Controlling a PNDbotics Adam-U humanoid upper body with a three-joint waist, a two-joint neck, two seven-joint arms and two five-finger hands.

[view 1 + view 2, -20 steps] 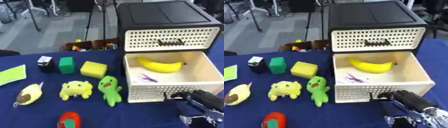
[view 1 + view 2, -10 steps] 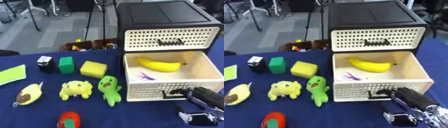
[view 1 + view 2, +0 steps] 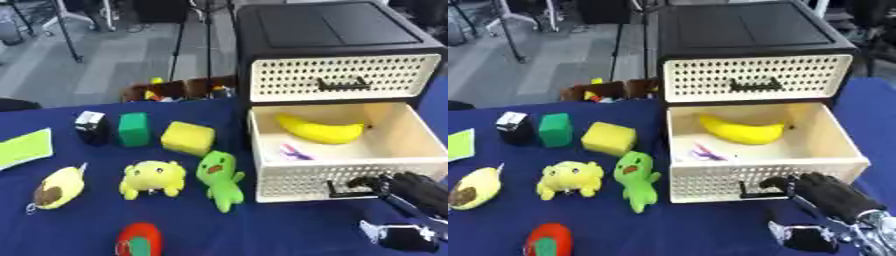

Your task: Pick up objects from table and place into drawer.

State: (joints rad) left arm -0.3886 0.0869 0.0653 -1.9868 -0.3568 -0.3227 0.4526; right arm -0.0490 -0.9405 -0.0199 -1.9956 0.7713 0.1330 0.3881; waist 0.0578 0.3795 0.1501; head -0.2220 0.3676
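Observation:
A cream perforated drawer point(image 3: 350, 170) stands pulled out of the black cabinet point(image 3: 332, 30). In it lie a yellow banana point(image 3: 319, 131) and a small purple thing point(image 3: 293, 151). My right hand point(image 3: 820, 189) comes in from the lower right, its fingers curled at the black handle point(image 3: 752, 191) on the drawer's front. On the blue table point(image 3: 289, 230) left of the drawer lie a green plush point(image 3: 219, 177), a yellow plush point(image 3: 153, 176), an avocado plush point(image 3: 54, 187), a red toy point(image 3: 138, 240), a yellow block point(image 3: 187, 137), a green block point(image 3: 134, 129) and a black-and-white cube point(image 3: 91, 127). My left hand does not show.
The upper drawer point(image 3: 343, 77) is shut. A light green flat piece point(image 3: 22, 148) lies at the table's left edge. Behind the table's far edge stands a box of small coloured things point(image 3: 179, 90) on the floor.
My right hand has shifted only slightly at the drawer handle. The drawer and the toys stay where they were.

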